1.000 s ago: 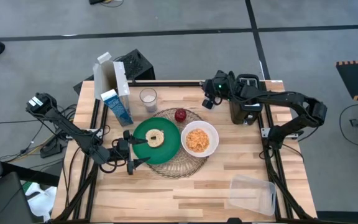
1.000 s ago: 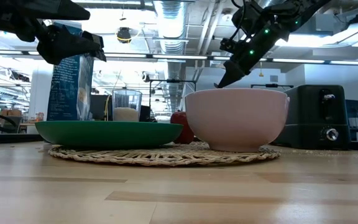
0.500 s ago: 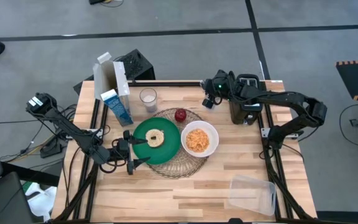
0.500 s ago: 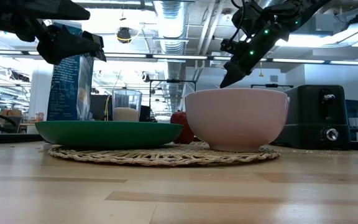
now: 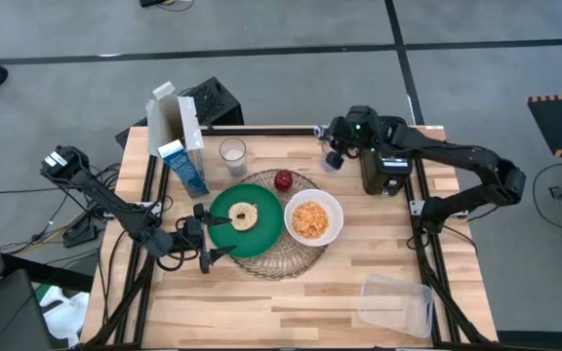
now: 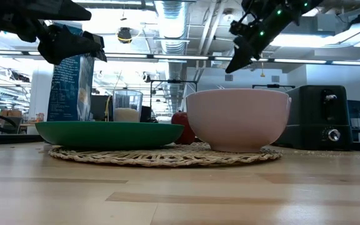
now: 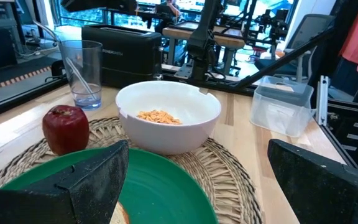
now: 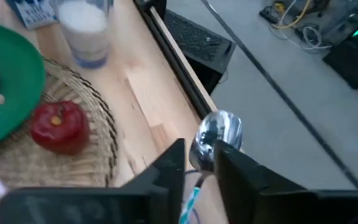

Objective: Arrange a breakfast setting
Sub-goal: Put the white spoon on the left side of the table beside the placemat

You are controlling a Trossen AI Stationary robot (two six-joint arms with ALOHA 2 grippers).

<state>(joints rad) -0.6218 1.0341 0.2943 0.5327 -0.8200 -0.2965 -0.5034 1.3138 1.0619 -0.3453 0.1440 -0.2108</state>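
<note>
- A pale wooden surface (image 5: 359,263) seen from above, with two dark robot arms reaching in from either side
- A round woven straw mat (image 5: 279,259) lies near the middle of the surface; a green round plate (image 5: 245,226) rests on its left part and a smaller white bowl (image 5: 312,218) holding orange flakes rests on its right part, the two just beside each other
- A pale ring-shaped bagel (image 5: 243,214) lies on the middle of the green plate
- A red apple (image 5: 283,180) sits on the far edge of the mat, between plate and bowl
- A clear glass of white liquid (image 5: 232,154) stands on the bare wood just beyond the mat, and a blue-white carton (image 5: 183,168) stands upright to its left
- A black toaster (image 5: 386,166) stands at the far right edge of the surface, and a clear plastic tub (image 5: 396,304) sits at the near right corner, well apart from the setting
- The right pincer (image 5: 335,156) hangs in the air above the far edge of the surface, between the glass and the toaster; its fingers are slightly open and empty, close to a shiny metal spoon (image 8: 215,134) standing in another clear glass
- The left pincer (image 5: 209,236) sits low at the left rim of the green plate, its fingers spread wide apart and holding nothing
</note>
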